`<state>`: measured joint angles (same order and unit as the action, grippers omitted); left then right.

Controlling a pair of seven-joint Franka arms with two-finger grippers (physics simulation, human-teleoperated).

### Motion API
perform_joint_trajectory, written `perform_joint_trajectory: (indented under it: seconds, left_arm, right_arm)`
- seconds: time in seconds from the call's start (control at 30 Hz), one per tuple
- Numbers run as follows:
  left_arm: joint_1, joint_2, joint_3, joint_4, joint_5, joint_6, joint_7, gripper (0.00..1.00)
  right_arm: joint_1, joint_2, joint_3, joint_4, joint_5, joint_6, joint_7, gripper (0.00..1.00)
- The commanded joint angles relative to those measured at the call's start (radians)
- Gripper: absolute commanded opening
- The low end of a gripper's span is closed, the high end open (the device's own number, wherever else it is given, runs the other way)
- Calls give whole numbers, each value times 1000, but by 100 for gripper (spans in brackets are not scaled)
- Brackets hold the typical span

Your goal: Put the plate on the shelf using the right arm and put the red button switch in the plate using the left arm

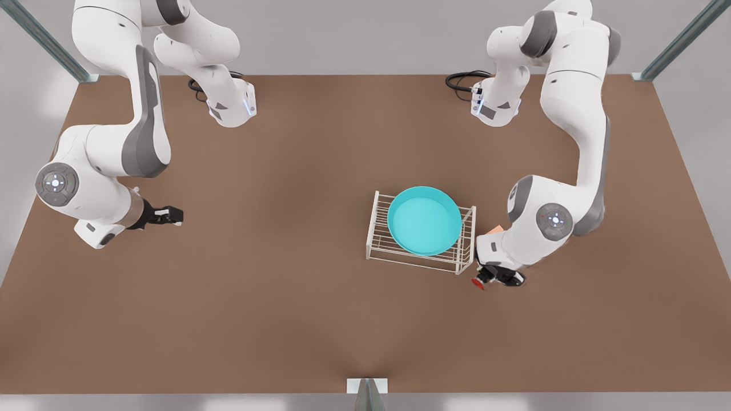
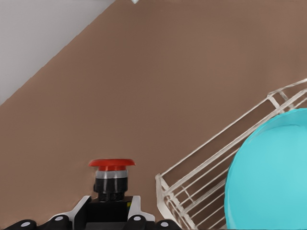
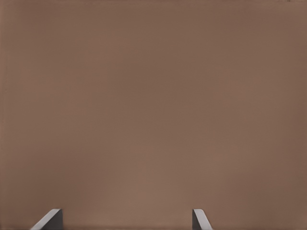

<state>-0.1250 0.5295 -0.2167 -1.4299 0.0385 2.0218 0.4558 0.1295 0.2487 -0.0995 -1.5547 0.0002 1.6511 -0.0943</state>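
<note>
The turquoise plate (image 1: 424,220) lies on top of the white wire shelf (image 1: 377,240) right of the table's middle in the front view. Just off the shelf's near right corner, my left gripper (image 1: 492,278) is shut on the black block of the red button switch (image 1: 477,282), its red cap pointing toward the front view's left. In the left wrist view the switch (image 2: 111,175) sits between my fingers (image 2: 136,213), with the shelf (image 2: 192,187) and plate (image 2: 273,177) close beside it. My right gripper (image 1: 176,216) waits open over bare table at the front view's left, fingertips (image 3: 50,219) wide apart.
A salmon-orange cube (image 1: 494,229) peeks out between the shelf's right end and the left arm's wrist. Both arm bases (image 1: 231,105) stand at the table's far edge. The brown table (image 1: 285,297) spreads wide in front of and left of the shelf.
</note>
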Motion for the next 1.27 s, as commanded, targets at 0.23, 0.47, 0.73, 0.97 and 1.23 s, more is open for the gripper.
perform_joint_trajectory:
  seconds: [0.23, 0.47, 0.73, 0.97, 1.23]
  left_arm:
    - [-41, -77, -198, -102, 41, -175, -1119, 43]
    - [-51, -118, -198, -227, 61, -87, -1119, 100]
    - [128, -143, -176, 66, 188, -483, -660, 100]
    - [42, -222, 203, 71, -132, -552, -476, 100]
    - [8, -396, 204, -210, -55, -281, -473, 100]
  right_arm:
    - [1, 4, 0, 1, 1, -2, -45, 100]
    - [2, 10, 0, 2, 1, -2, -45, 100]
    - [2, 12, 0, 2, -2, -2, -45, 100]
    - [2, 15, 0, 2, 1, -2, -45, 100]
    - [2, 15, 0, 2, 1, -2, -45, 100]
